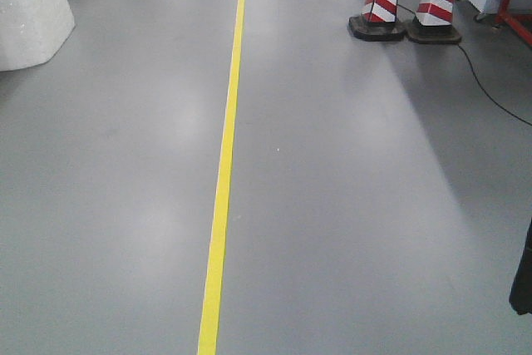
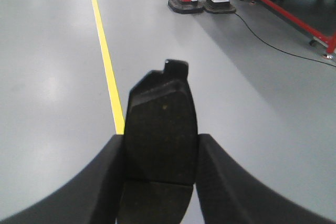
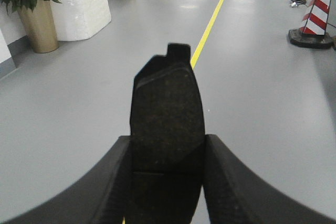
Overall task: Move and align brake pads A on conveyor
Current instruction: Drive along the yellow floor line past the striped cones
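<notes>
Jaws on both arms are pinching brake pads, left gripper (image 2: 160, 156) clamping one pad (image 2: 160, 129), right gripper (image 3: 167, 153) another (image 3: 167, 119), seemingly above grey floor (image 1: 349, 205).

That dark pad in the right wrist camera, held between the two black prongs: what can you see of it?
The dark, flat oblong brake pad has a rough, speckled face, a rounded far end with a small square tab on top, and a faint line across it near the bottom. It stands on edge, pointing away from the camera, clamped between the two black curved fingers of the right tool, above the grey floor.
</notes>
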### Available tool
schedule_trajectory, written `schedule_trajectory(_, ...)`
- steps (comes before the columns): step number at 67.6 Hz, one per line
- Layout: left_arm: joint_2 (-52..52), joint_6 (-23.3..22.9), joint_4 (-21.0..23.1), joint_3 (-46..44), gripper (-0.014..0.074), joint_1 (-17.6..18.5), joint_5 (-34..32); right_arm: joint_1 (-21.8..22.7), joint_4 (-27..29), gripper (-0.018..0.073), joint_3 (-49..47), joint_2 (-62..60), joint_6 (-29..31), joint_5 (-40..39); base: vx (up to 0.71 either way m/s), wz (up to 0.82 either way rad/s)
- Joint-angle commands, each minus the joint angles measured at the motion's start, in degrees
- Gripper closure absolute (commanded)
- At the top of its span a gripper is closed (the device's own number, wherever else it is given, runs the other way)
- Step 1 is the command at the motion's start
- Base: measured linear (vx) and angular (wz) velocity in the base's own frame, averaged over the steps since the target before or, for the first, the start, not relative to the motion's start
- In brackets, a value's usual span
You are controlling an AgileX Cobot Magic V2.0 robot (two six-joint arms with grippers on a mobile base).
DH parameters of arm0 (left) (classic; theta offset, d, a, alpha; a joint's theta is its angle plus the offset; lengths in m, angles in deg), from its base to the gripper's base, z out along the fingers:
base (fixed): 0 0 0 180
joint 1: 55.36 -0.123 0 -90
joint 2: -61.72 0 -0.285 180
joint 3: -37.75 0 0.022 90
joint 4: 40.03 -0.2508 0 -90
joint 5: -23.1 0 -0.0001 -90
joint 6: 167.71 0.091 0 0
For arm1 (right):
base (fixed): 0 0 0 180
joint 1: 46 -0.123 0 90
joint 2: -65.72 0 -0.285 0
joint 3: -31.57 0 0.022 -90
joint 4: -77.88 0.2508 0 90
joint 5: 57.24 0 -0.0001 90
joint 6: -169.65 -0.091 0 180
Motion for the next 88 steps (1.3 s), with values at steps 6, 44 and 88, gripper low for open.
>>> schedule_trajectory(6,-0.7,-0.2,-1.1,-1.7,0.0603,-0.2,-5.2,0.0,-0.7,0.0564,-1.8,0.3,0.4,-5.3,0.68,0.03)
schedule_trajectory(44,-0.7,-0.2,-1.1,-1.7,0.0603,-0.2,-5.2,0.0,-0.7,0.0564,-1.8,0.3,0.4,-5.3,0.71,-0.1)
schedule_trajectory(88,-0.7,-0.2,-1.1,-1.7,0.0603,-0.2,-5.2,0.0,-0.7,0.0564,-1.8,0.3,0.4,-5.3,0.75,-0.03)
